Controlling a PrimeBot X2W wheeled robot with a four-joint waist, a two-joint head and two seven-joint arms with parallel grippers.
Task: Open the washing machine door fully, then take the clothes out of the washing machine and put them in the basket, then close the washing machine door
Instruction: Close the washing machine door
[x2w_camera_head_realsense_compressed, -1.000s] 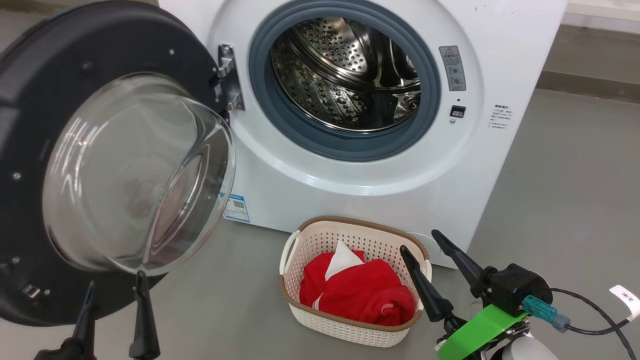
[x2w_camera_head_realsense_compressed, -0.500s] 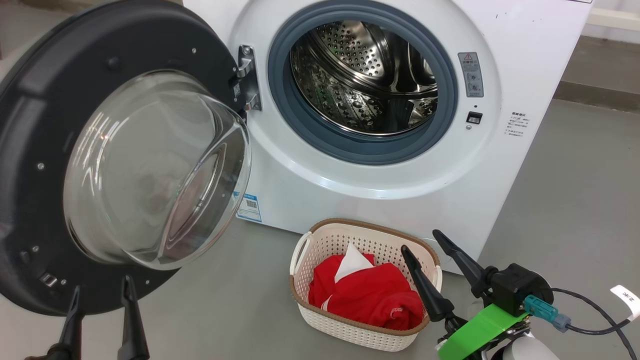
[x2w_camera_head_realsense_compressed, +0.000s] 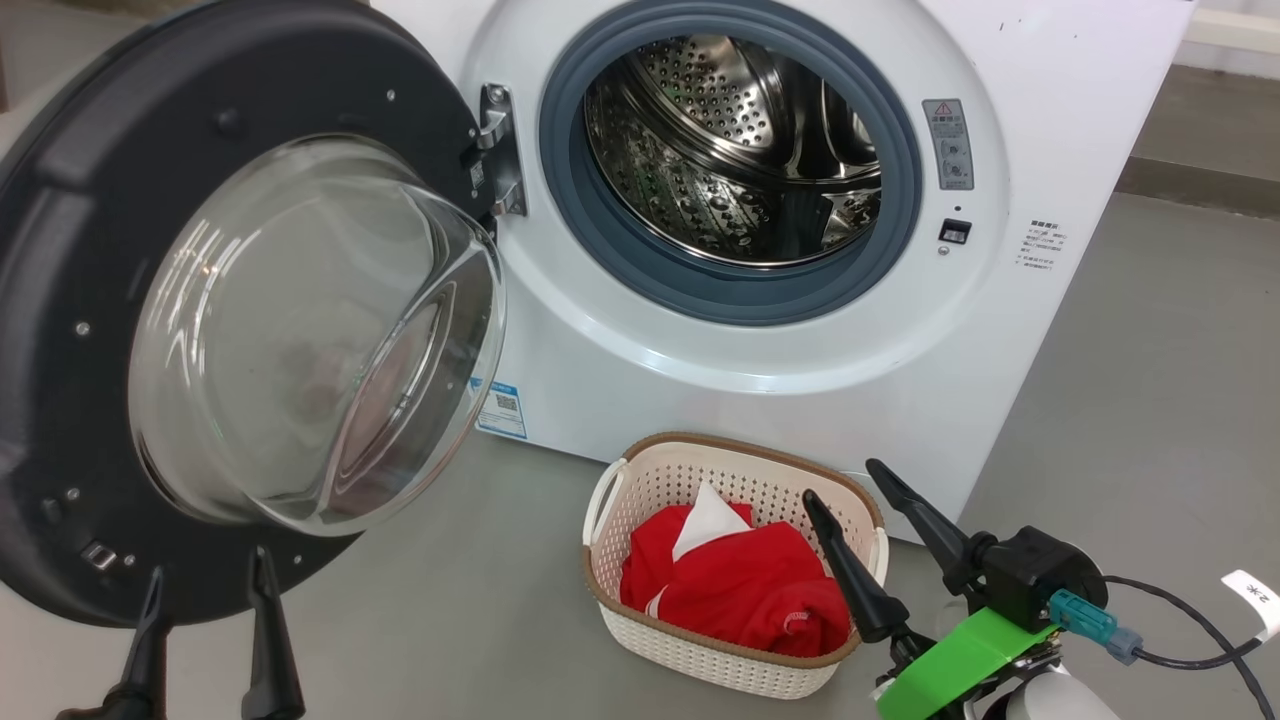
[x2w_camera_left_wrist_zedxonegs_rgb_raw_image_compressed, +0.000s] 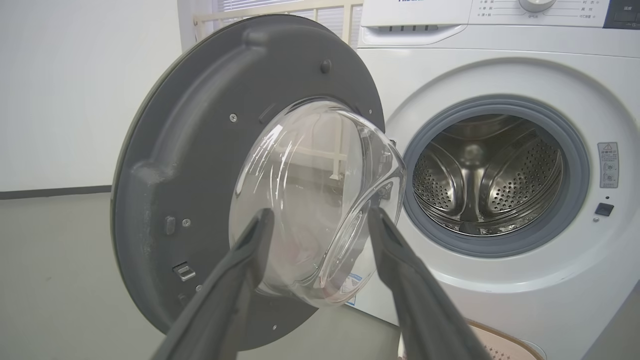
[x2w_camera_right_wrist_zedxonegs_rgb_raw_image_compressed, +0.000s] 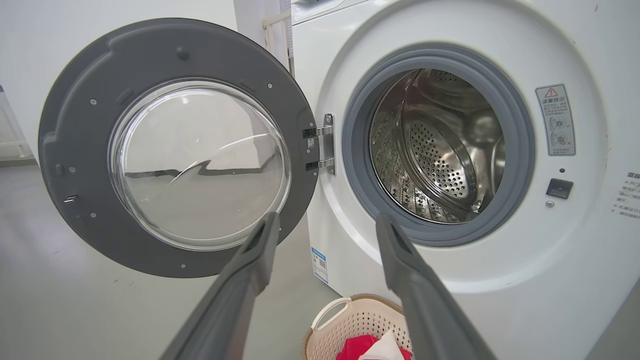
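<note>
The washing machine (x2w_camera_head_realsense_compressed: 1000, 330) is a white enamelled box. Its grey rubber ring (x2w_camera_head_realsense_compressed: 562, 150) frames a perforated steel drum (x2w_camera_head_realsense_compressed: 720, 170) that looks empty. The door (x2w_camera_head_realsense_compressed: 90, 300) stands swung wide on its hinge (x2w_camera_head_realsense_compressed: 497, 150) at the machine's left. It is a matt dark disc with a smooth, clear glass bowl bulging from the middle.

On the grey floor (x2w_camera_head_realsense_compressed: 450, 620), just in front of the machine, sits the basket (x2w_camera_head_realsense_compressed: 700, 655), cream perforated plastic with a brown woven-look rim. The clothes (x2w_camera_head_realsense_compressed: 740, 595), soft red fabric with a white patch, lie bunched inside it, so only the door seems left to close.

The left claw (x2w_camera_head_realsense_compressed: 208, 563) hangs in front of the door's lower part, fingers apart and gripping nothing. The right claw (x2w_camera_head_realsense_compressed: 840, 480) hovers over the basket's right end, fingers likewise spread and empty.

A push on the glass bowl could skid off its slick curve. A weak push on the rim could leave the latch uncaught. The right claw could snag the basket's rim if it drops.
</note>
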